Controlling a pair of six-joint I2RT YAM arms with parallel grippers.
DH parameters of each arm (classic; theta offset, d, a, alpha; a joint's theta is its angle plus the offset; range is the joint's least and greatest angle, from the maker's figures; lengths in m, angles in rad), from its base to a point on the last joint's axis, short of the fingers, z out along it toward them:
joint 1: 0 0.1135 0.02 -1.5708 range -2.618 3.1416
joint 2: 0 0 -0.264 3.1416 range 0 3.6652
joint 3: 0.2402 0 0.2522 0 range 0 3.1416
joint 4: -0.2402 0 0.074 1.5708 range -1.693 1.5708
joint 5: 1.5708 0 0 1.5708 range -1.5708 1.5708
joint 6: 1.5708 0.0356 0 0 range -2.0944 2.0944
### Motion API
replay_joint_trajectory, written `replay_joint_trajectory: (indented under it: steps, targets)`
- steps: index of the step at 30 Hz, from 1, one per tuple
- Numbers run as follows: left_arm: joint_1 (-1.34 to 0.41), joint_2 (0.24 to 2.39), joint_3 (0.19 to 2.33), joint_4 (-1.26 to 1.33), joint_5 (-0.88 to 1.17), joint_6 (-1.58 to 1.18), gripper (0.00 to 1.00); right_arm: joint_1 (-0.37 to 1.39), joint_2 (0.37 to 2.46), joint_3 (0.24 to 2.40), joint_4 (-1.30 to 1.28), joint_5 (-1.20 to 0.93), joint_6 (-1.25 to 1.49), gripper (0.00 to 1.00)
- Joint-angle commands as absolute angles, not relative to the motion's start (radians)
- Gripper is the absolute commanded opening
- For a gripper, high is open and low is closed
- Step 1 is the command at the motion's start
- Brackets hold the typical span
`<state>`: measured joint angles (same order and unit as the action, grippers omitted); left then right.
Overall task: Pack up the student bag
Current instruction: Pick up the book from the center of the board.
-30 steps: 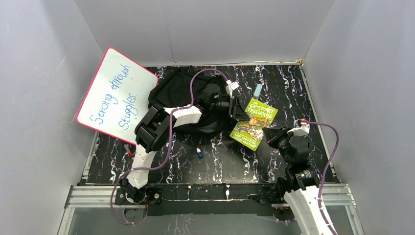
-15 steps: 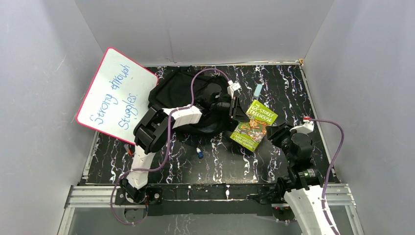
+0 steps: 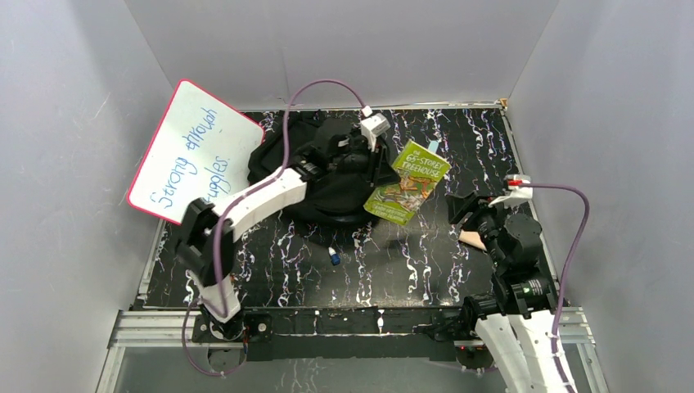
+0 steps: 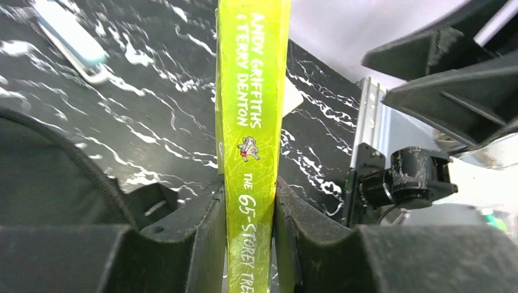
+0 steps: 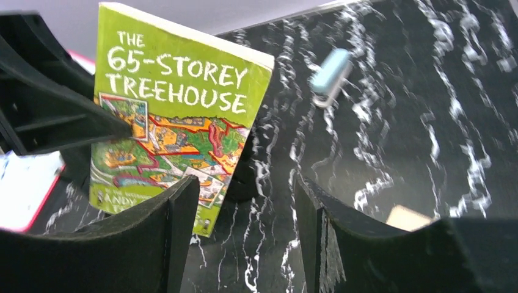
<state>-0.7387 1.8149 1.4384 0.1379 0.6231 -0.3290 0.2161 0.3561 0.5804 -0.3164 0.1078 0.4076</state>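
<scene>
The left gripper (image 4: 250, 204) is pressed together on the spine of a green book (image 4: 251, 110), so that the book stands on its edge between the two fingers and is off the desk (image 3: 393, 270). In the top view this book (image 3: 407, 182) hangs tilted over the middle of the desk, towards the far edge. Its left edge is just beside the right side of the student bag (image 3: 299, 160). The bag lies as a black heap in the far-left part of the desk, beside a whiteboard (image 3: 196, 160) that leans at the left edge. The right gripper (image 5: 244, 195) is spread and holds nothing; it waits near the right edge, well apart from the bag. A light blue stapler (image 5: 330, 76) lies near the far edge, and a small blue bottle lies nearer the middle. The step in hand seems to be the carrying of the book to the bag. The next move probably calls for the mouth of the bag to be found, but the pictures do not show whether it is open. The free gripper may need to hold the fabric.
</scene>
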Motion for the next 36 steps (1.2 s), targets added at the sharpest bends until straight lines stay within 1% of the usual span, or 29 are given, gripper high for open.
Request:
replay_joint_trajectory:
  steps: [1, 3, 6, 12, 16, 19, 21, 23, 29, 36]
  targets:
    - [-0.737, 1.545, 1.331, 0.171, 0.573, -0.061, 0.00, 0.216, 0.403, 0.674, -0.106, -0.224, 0.198, 0.65]
    - [-0.739, 1.429, 1.257, 0.174, 0.599, 0.066, 0.00, 0.216, 0.424, 0.677, 0.005, -0.401, 0.150, 0.65]
    - [-0.739, 1.305, 1.176, 0.134, 0.586, 0.217, 0.00, 0.216, 0.461, 0.679, 0.145, -0.587, 0.132, 0.68]
    - [-0.739, 1.166, 1.151, -0.096, 0.580, 0.441, 0.00, 0.217, 0.567, 0.719, 0.308, -0.897, 0.042, 0.73]
    - [-0.739, 1.124, 1.155, -0.201, 0.599, 0.527, 0.00, 0.217, 0.664, 0.790, 0.320, -1.084, -0.081, 0.76]
    - [-0.739, 1.112, 1.161, -0.256, 0.590, 0.569, 0.00, 0.217, 0.744, 0.867, 0.221, -1.200, -0.188, 0.78]
    - [-0.739, 1.113, 1.170, -0.282, 0.582, 0.584, 0.00, 0.218, 0.799, 0.909, 0.183, -1.273, -0.213, 0.79]
    - [-0.738, 1.121, 1.189, -0.306, 0.590, 0.599, 0.00, 0.228, 0.845, 0.932, 0.159, -1.277, -0.226, 0.79]
    - [-0.738, 1.158, 1.242, -0.359, 0.611, 0.631, 0.00, 0.302, 0.904, 0.976, 0.023, -1.150, -0.345, 0.80]
    - [-0.740, 1.172, 1.254, -0.373, 0.629, 0.640, 0.00, 0.466, 0.960, 1.009, -0.164, -0.960, -0.494, 0.80]
